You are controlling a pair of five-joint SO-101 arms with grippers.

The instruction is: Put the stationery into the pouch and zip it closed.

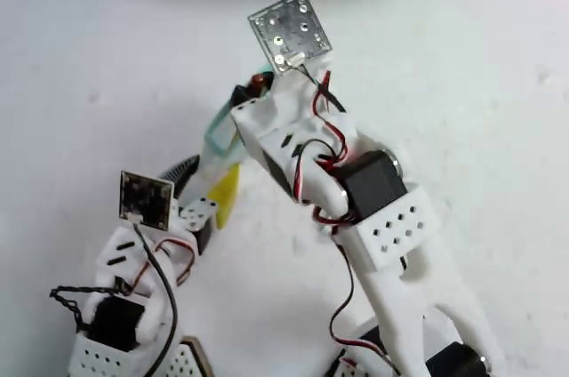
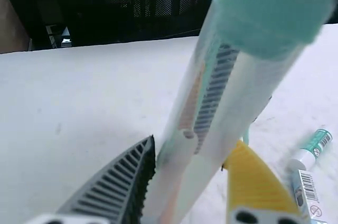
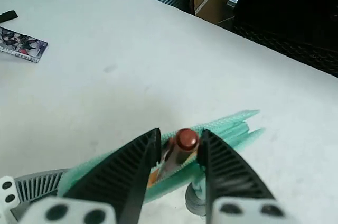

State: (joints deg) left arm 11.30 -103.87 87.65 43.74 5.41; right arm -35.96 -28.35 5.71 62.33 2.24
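White counter (image 3: 105,49); left gripper (image 2: 195,150) clamping pouch (image 2: 227,92); right gripper (image 3: 179,135) pinching red-capped pen (image 3: 186,139) at pouch mouth, risking snagging rim if tilting.

Brightly and evenly lit from overhead, with the matte white table (image 1: 98,84) close to washed out in the high view. Faint grey shading only under the white plastic arms (image 1: 396,226) (soft-edged shadows, no hard outlines). No strong glare off the square silvery plate with holes (image 1: 289,28), clearly darker than the tabletop around it. Dim to black beyond the table's far edge in both wrist views. Heavily blurred up close in the left wrist view, the translucent teal-ended pouch (image 2: 232,92) smeared at its cap end. Small glossy highlight on the round red-brown cap (image 3: 186,138) in the right wrist view.
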